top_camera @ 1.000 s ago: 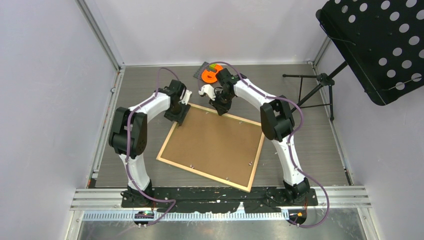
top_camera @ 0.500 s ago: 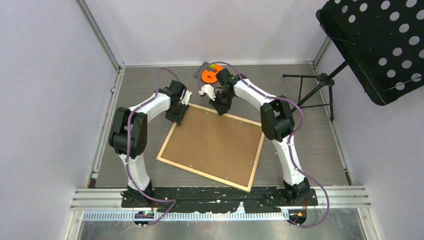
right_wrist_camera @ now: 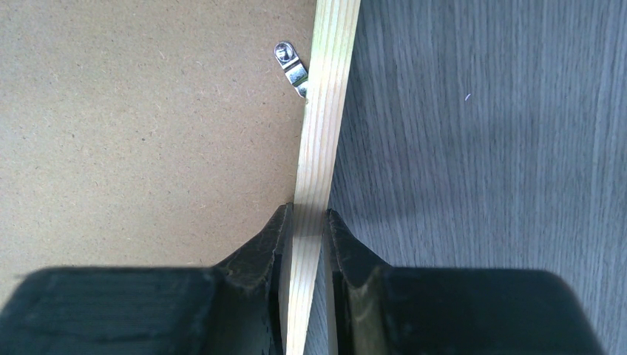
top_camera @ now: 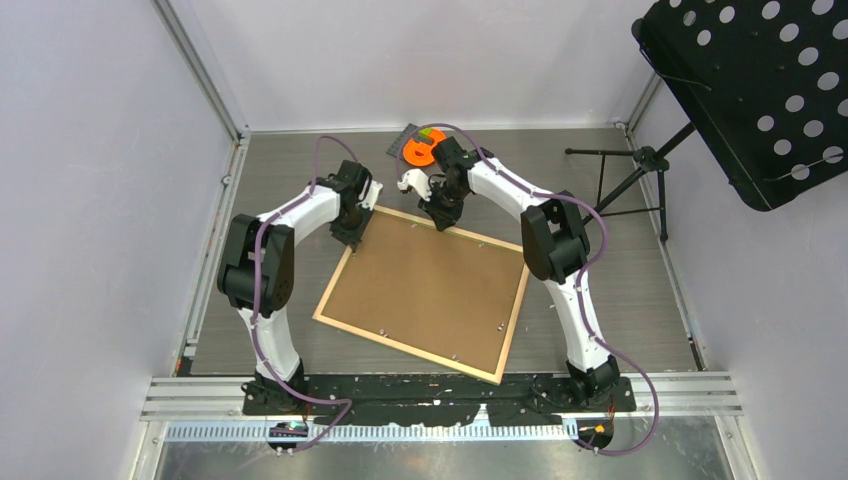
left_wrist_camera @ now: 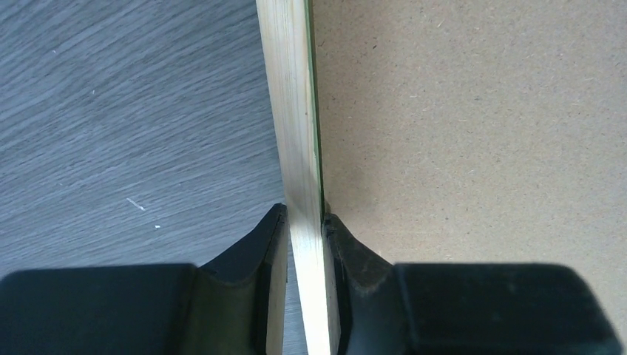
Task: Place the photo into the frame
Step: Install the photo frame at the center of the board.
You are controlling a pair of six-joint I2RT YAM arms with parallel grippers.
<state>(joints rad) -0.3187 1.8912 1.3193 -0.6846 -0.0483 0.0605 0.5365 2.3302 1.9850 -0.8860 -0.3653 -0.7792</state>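
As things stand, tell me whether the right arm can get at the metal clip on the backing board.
Probably not yet: the right gripper is clamped on the frame. The metal clip lies uncovered just ahead on the backing board; after letting go, the way looks free.

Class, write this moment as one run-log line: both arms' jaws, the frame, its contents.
left jaws: shut on frame left rail | right jaws: shut on far rail | backing board: in frame | photo: unseen
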